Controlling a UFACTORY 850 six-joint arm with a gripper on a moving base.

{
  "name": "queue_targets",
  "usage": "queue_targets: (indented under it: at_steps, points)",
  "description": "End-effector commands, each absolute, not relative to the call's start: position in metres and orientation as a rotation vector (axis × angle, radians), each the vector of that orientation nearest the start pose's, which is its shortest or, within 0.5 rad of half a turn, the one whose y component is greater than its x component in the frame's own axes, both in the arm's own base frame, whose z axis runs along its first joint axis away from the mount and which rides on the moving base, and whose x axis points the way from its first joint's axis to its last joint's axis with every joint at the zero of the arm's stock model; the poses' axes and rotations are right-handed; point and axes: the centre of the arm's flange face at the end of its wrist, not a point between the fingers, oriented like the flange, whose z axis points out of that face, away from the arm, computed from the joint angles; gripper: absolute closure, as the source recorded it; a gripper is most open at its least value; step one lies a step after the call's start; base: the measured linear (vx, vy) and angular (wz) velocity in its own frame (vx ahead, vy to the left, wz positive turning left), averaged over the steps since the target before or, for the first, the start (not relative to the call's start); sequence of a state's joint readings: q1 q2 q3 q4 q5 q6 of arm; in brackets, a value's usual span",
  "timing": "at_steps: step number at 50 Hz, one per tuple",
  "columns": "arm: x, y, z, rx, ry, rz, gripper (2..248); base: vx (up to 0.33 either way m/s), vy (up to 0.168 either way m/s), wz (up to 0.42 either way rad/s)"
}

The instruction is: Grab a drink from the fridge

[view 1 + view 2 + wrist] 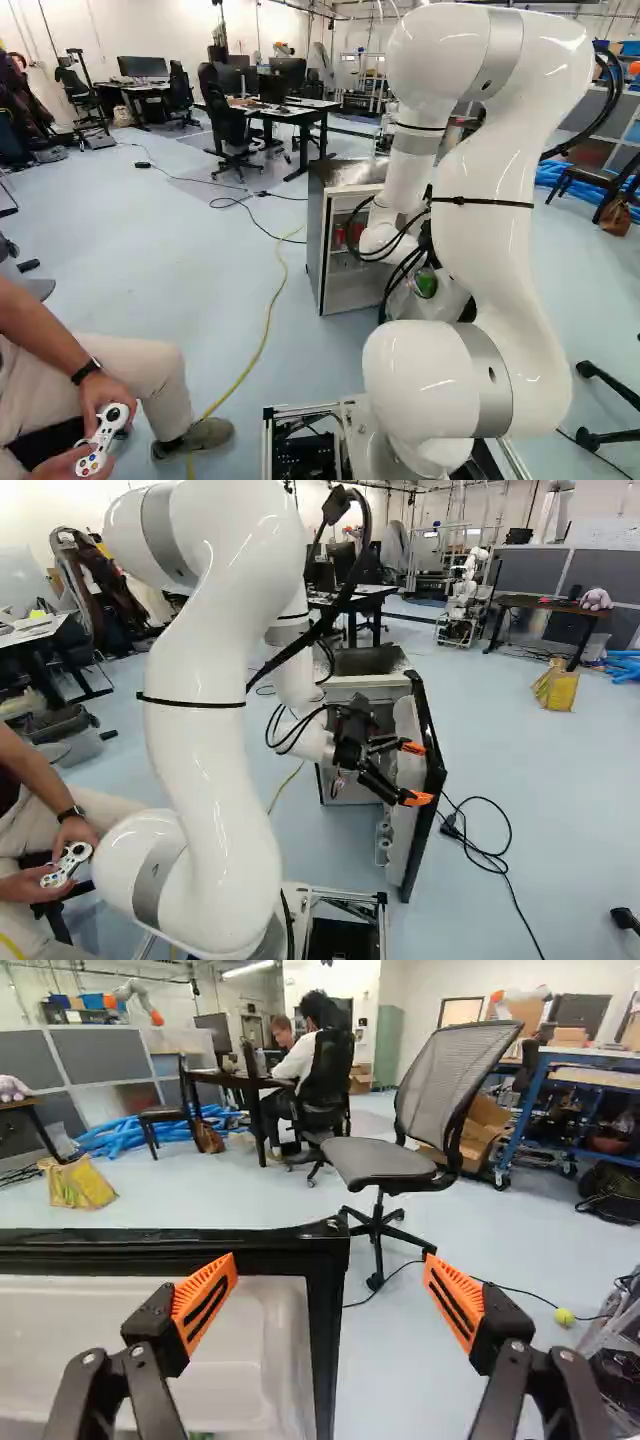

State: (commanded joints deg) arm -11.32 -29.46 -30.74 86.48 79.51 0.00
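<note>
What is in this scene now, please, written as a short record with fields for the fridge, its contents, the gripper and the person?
fridge: its door stands open, beside the body
contents: red items, probably cans, on a shelf
gripper: open, nothing held, door's edge between its fingers in the wrist view
person: seated, holding a controller
drink taken: not yet

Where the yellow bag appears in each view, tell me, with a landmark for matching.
Left base view: not visible.
Right base view: the yellow bag is on the floor toward the right, just left of the blue tubes.
Wrist view: on the floor beyond the fridge door, near the same tubes.
Shared landmark: the blue tubes, in all three views.
</note>
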Motion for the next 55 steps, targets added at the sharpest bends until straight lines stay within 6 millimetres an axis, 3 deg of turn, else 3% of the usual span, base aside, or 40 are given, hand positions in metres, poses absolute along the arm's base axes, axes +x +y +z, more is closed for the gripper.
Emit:
queue_targets:
  at_steps: [55]
  points:
    - [0.379,-0.271,0.265,0.944,-1.597,1.003,3,0.0,0.0,0.0]
